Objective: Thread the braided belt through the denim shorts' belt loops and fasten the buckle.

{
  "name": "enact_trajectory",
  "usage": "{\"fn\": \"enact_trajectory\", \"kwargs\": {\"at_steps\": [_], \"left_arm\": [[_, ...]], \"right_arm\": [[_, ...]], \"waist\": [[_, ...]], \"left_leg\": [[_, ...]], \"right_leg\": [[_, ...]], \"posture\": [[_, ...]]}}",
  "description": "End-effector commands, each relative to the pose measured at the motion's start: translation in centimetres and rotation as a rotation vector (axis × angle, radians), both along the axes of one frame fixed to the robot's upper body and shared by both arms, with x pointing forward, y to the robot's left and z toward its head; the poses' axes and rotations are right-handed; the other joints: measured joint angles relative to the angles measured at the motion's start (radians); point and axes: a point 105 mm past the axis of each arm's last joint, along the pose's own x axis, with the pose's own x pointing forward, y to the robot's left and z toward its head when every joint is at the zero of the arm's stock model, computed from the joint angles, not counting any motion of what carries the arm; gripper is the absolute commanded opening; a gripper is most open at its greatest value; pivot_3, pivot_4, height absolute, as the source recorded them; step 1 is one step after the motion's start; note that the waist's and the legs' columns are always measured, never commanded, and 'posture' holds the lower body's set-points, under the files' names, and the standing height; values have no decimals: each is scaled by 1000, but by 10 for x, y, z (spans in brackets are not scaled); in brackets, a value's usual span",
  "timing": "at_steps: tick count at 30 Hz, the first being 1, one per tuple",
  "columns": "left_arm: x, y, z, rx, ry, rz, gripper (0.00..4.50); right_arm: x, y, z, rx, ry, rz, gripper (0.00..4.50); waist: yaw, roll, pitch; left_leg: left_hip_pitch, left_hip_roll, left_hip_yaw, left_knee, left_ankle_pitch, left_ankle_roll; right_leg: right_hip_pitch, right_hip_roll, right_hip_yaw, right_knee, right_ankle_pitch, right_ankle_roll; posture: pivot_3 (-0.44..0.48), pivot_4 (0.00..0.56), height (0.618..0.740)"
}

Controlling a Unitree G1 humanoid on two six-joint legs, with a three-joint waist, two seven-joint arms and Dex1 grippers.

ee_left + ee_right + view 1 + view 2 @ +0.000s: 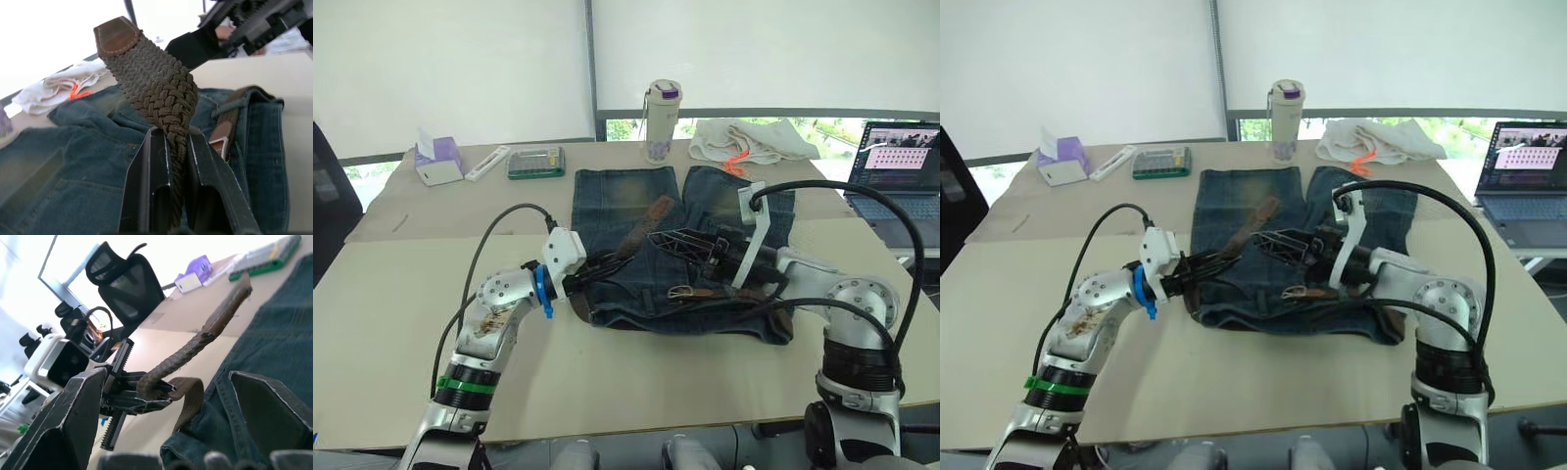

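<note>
The left gripper (177, 161) was clamped on the braided belt (156, 83), whose leather tip rose free above the fingers. The right gripper (166, 396) stood wide apart and held nothing, poised over the waistband beside the left. The denim shorts (626, 196) lay flat at the table (401, 294) centre, legs toward 12 o'clock, waistband toward 6 o'clock. The buckle (682, 291) rested on the waistband. At 12 o'clock beyond the shorts stood a bottle (662, 119); at 2 o'clock, a laptop (899, 171).
</note>
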Motion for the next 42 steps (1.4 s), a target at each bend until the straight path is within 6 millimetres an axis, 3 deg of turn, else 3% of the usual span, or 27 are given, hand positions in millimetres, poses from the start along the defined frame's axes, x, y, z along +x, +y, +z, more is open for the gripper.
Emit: {"fn": "enact_trajectory", "kwargs": {"at_steps": [1,3,4,16,17,18,19,25,30,33,37,42], "left_arm": [[-3,-4,6,28,-82,-41,192],[-3,-5,5,23,-80,-46,192],[-3,-4,3,26,-80,-48,72],[0,-2,-11,44,-67,-55,0],[0,-2,-11,43,-62,-59,0],[1,-2,-11,41,-55,-57,0],[1,-1,-10,36,-42,-55,833],[7,7,0,-16,-32,23,2847],[5,22,26,-210,27,88,4473],[6,29,45,-284,-9,160,4473],[4,24,63,-435,39,191,4473],[-3,11,56,-569,274,143,4473]], "right_arm": [[2,-2,15,62,-5,-30,4500],[3,-1,16,78,9,-37,4500],[3,0,18,97,14,-37,4240],[4,3,19,131,52,-50,190],[4,4,19,132,54,-51,45],[4,4,18,129,56,-53,45],[4,4,17,131,60,-59,0],[12,1,16,156,62,-132,0],[37,-4,20,251,38,-330,0],[55,-9,15,305,84,-471,0],[64,-6,20,423,128,-555,0],[67,-1,27,546,160,-606,0]], "waist": [[-3,0,0],[-4,0,0],[-5,0,0],[-6,0,0],[-7,0,0],[-7,1,0],[-8,1,0],[-9,1,0],[-17,1,0],[-21,1,0],[-21,1,0],[-26,1,0]], "left_leg": [[0,0,0,0,0,0],[0,0,0,0,0,0],[0,1,0,0,0,1],[0,0,0,0,0,2],[0,0,0,0,0,2],[0,0,0,0,0,2],[0,1,0,0,0,2],[0,1,-1,0,0,2],[0,1,-1,-1,0,2],[0,1,-1,-1,0,2],[0,1,-2,-1,0,2],[0,1,-3,-1,0,2]], "right_leg": [[0,0,0,0,0,0],[0,0,0,0,0,0],[0,1,0,1,0,0],[0,1,0,1,0,0],[0,1,0,1,0,0],[0,1,0,1,0,0],[0,1,0,1,0,0],[0,1,0,1,0,0],[-1,1,0,1,0,1],[-1,1,0,2,0,1],[-2,1,0,2,0,0],[-2,1,0,2,0,0]], "posture": [[0,150,740],[0,150,740],[0,150,740],[0,150,740],[0,150,740],[0,150,740],[0,150,740],[0,150,740],[0,150,740],[0,150,740],[0,150,740],[0,150,740]]}}
